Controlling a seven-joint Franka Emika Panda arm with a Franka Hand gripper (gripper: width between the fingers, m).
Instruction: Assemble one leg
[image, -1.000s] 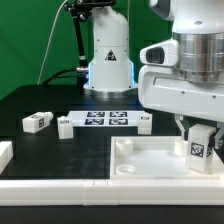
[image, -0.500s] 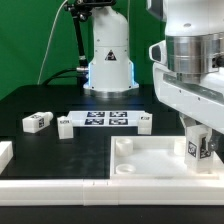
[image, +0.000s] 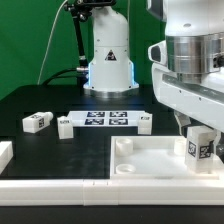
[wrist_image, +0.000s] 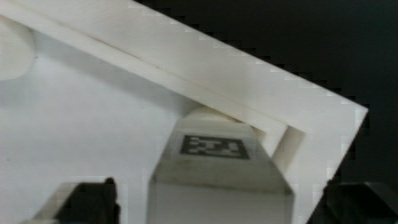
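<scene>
The leg (image: 200, 150), a small white block with a black-and-white tag, stands upright in the near right corner socket of the large white tray-like piece (image: 150, 168). My gripper (image: 199, 135) is straight above it, its fingers on either side of the leg's top. In the wrist view the leg (wrist_image: 217, 150) sits against the tray piece's corner wall (wrist_image: 267, 95). My gripper (wrist_image: 222, 205) is open, with a gap between each dark finger (wrist_image: 89, 200) and the leg.
Three more white legs (image: 36, 122) (image: 65, 126) (image: 143, 123) lie on the black table beside the marker board (image: 105, 120). Another white part (image: 5, 155) shows at the exterior view's left edge. The arm's base (image: 108, 60) stands behind.
The gripper has turned about its vertical axis over the leg since a second ago. The leg has stayed in the corner socket, its tag now turned to a different angle. The fingers have opened off the leg over the last half second.
</scene>
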